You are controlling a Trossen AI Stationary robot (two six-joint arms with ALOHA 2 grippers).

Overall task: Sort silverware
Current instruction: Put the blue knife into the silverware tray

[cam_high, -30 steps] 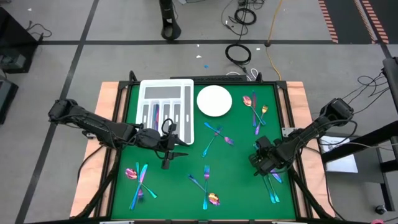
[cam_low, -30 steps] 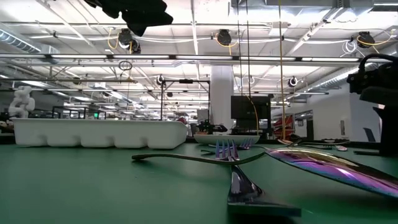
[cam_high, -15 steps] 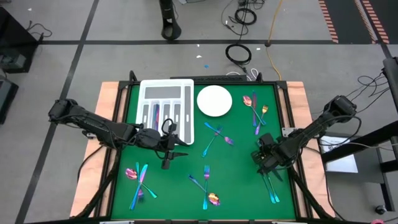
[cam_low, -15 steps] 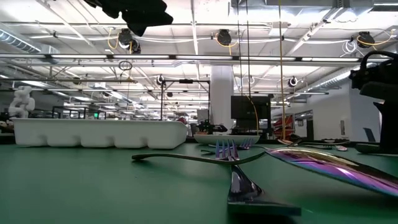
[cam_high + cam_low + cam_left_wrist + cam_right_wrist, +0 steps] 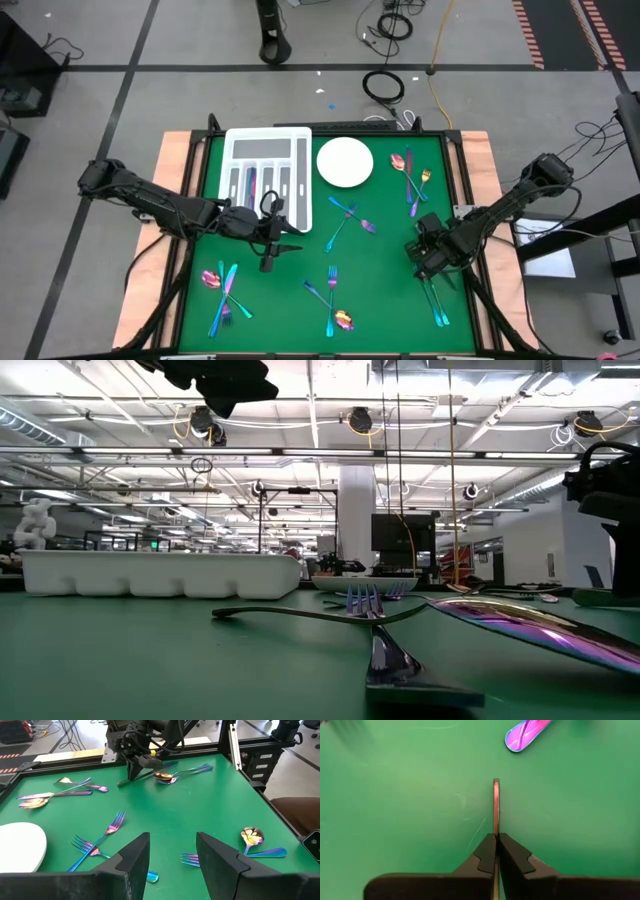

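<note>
A thin piece of silverware [image 5: 496, 805] is pinched edge-on in the closed right end effector [image 5: 496, 851], low over the green bench [image 5: 385, 270] near its right edge. The left end effector [image 5: 172, 857] hangs open and empty beside the white tray [image 5: 298, 190].

Bright, even overhead light; faint shadows

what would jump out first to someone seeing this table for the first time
Probably the iridescent silverware scattered in small clusters across the green table, shimmering blue, purple and gold. Next, the white divided tray and the round white plate side by side at the far edge. Then the right gripper, shut on a thin utensil near the table's right side, while the left gripper hangs open beside the tray.
</note>
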